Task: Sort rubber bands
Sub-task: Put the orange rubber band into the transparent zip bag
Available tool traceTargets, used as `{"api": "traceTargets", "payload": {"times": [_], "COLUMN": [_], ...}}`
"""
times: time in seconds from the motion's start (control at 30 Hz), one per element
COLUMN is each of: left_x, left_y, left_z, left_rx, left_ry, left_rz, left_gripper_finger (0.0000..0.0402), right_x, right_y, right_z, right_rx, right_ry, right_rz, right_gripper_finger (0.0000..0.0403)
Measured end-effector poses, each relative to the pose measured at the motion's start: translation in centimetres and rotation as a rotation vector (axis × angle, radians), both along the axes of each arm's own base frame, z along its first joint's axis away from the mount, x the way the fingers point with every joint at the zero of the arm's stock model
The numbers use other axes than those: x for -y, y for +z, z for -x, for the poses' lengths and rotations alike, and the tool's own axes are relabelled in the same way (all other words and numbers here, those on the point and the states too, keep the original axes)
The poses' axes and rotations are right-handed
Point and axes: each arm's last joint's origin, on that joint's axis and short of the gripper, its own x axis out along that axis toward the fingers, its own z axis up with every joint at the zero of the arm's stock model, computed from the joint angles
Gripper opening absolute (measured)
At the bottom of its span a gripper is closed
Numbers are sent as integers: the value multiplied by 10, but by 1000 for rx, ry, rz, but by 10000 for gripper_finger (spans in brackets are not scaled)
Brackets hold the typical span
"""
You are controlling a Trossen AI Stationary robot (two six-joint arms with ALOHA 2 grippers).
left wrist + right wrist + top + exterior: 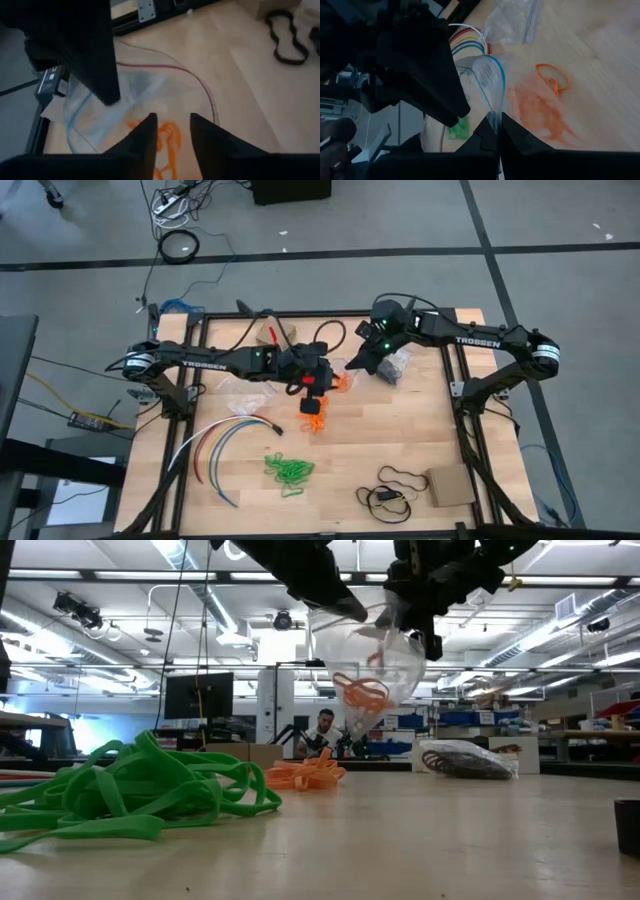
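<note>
A clear zip bag [395, 665] hangs above the table's middle, with orange rubber bands [362, 692] inside. My right gripper [497, 135] is shut on its rim. My left gripper [172, 132] stands open at the bag's mouth, and orange bands [167, 140] show in the gap between its fingers; whether they touch, I cannot tell. A loose orange heap [313, 420] lies on the table below, and a green heap [288, 470] lies nearer the front. A second bag with dark bands [465, 758] rests on the table at the right. My right gripper pinches the bag's blue-lined rim [495, 114] between its two shut fingers, coming slanting down from the table's right. The bag hangs open below the fingers, clear of the table, with orange bands gathered in its bottom.
Curved coloured cables [225, 445] lie at the front left and an empty clear bag [245, 395] under the left arm. A black cord loop [400, 478] and a cardboard piece [450, 485] sit at the front right. Bare wood lies between the heaps and the right frame.
</note>
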Motion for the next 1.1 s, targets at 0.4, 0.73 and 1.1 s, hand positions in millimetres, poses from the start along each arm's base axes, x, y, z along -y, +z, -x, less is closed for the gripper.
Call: {"api": "traceTargets", "payload": {"times": [0.4,0.73,1.1], "left_x": [-8,-29,-53], "left_y": [35,7,-105], "left_z": [24,55,74], "left_rx": [-103,-373,-180], "left_ry": [165,177,247], "left_rz": [-119,23,159], "left_gripper_finger": [195,186,168], "right_x": [11,13,8], "right_y": [-7,-7,-8], "right_z": [12,22,21], "right_rx": [-83,-125,-129], "right_ry": [-10,2,38], "right_rz": [-7,-16,0], "right_gripper_finger": [0,0,0]}}
